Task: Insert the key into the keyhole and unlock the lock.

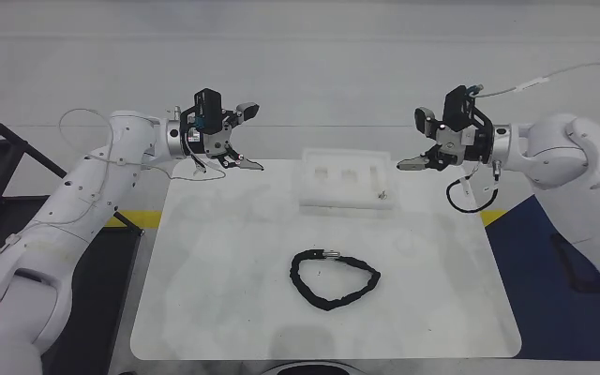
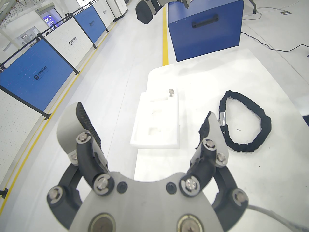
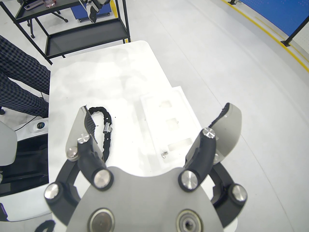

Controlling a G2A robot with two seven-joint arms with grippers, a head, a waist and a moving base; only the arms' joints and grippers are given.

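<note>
Left gripper (image 2: 144, 115) and right gripper (image 3: 155, 111) gape apart — key (image 2: 171, 92) on foam tray (image 2: 144, 143), lock (image 2: 264, 126) beside.

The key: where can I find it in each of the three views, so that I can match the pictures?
Top view: the key lies on the white tray, at its right front corner.
Left wrist view: it lies at the tray's far end.
Right wrist view: it lies at the tray's near corner.
Shared landmark: the black chain lock on the table beside the tray.
</note>
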